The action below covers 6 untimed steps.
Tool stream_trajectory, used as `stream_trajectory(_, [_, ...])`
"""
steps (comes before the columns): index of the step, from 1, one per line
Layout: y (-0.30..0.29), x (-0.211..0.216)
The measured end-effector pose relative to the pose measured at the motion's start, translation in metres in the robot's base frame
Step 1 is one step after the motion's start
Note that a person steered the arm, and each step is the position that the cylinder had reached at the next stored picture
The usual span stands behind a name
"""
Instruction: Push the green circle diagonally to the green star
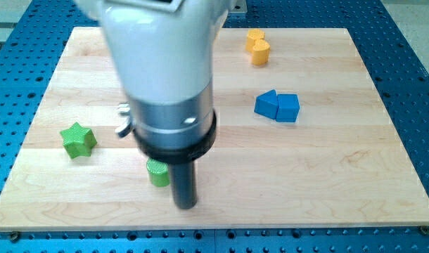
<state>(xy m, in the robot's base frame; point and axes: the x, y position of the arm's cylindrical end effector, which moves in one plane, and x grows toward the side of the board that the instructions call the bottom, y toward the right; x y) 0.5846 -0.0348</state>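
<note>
The green circle [157, 173] lies on the wooden board [327, 176] near the view's bottom, partly hidden behind my arm. The green star [78, 139] lies to the view's left of it, a little higher up. My dark rod comes down just to the right of the green circle, and my tip [185, 206] rests on the board right beside it, slightly lower in the view.
Two yellow blocks [257, 46] sit together near the view's top. Two blue blocks [278, 106] touch each other at the right of centre. My large white and grey arm body [162, 70] covers the upper middle of the board.
</note>
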Motion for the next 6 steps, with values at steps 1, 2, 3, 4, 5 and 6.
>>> stream_trajectory(1, [-0.004,-0.003])
stream_trajectory(2, [-0.021,-0.006])
stream_trajectory(3, [-0.037,-0.023])
stream_trajectory(4, [-0.030,-0.024])
stream_trajectory(5, [-0.026,-0.039])
stream_trajectory(6, [-0.071,-0.041])
